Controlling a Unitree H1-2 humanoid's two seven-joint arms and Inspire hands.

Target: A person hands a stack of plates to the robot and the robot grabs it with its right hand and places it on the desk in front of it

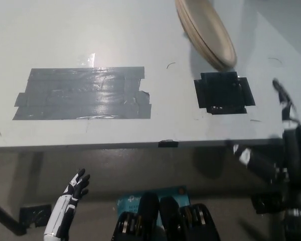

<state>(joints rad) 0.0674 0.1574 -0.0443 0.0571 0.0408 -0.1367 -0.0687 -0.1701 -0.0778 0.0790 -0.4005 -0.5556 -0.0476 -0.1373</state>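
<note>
Nearest, below the surface's near edge at lower left: one white left hand [76,187], fingers spread and holding nothing, hanging over the floor, well apart from everything on top. At lower right: one black right hand [283,130], partly blurred, raised at the surface's right near corner, fingers apart with one reaching up over the edge and another pointing left below it, gripping nothing. Just over the near edge of the grey surface [90,35]: one small dark tab [167,144] at the rim, near the middle. Further in, two tape patches: one wide grey patch of overlapping strips [85,94] on the left, glossy and wrinkled, and one smaller black square patch [223,92] on the right, well apart from each other with bare surface between. Farthest, at top right: one stack of plates [206,32], tan, tilted on edge, upper end cut off by the top of the view, lower end just beyond the black patch; number of plates in the stack not countable, and what holds it out of view. Broad open room across the far left and the middle of the surface; right side narrower, bounded by the right edge close to the black hand.
</note>
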